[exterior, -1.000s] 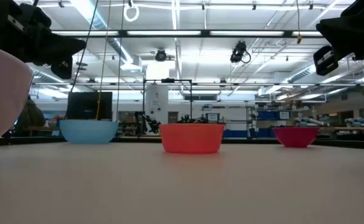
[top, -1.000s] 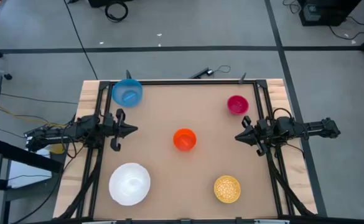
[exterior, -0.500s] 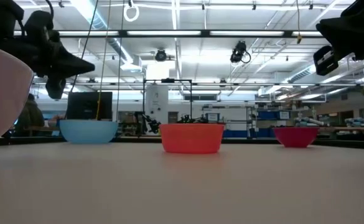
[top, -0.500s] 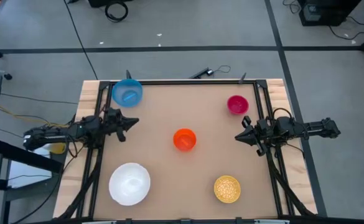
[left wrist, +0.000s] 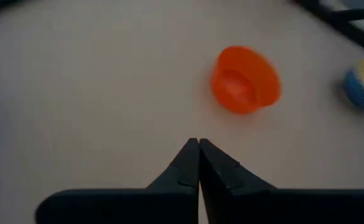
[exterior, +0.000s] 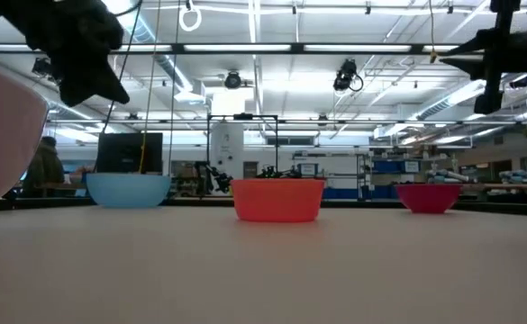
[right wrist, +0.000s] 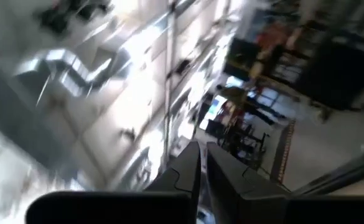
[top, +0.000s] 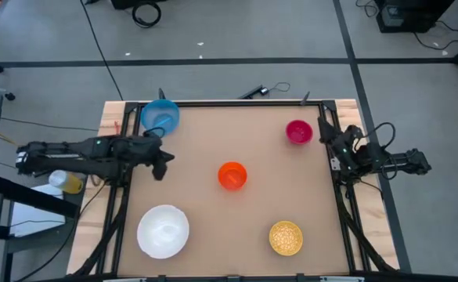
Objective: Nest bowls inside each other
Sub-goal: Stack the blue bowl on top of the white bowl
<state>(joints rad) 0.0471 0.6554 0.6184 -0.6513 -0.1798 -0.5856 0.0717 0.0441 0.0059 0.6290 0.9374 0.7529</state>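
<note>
Five bowls stand apart on the brown table, each on its base: light blue [top: 160,116] at the far left, magenta-red [top: 299,131] at the far right, orange [top: 232,175] in the middle, white [top: 164,230] near left, gold-yellow speckled [top: 286,237] near right. My left gripper [top: 164,163] hangs shut above the table, left of the orange bowl [left wrist: 245,79], tilted down toward it. My right gripper [top: 324,131] is at the table's right side, beside the magenta bowl, and points toward the far edge, a little above level, its fingers nearly together with nothing between them.
A dark frame rail [top: 334,196] runs along the table's right side and another [top: 119,204] along its left. Bare tabletop [top: 213,133] lies between the bowls. The room's floor and shelves show beyond the far edge.
My left gripper has stayed nearly in place over the table, tipping from level to slanting down. My right gripper has swung from pointing across the table toward the far edge and tipped upward, rolling as it went. The bowls have stayed put.
</note>
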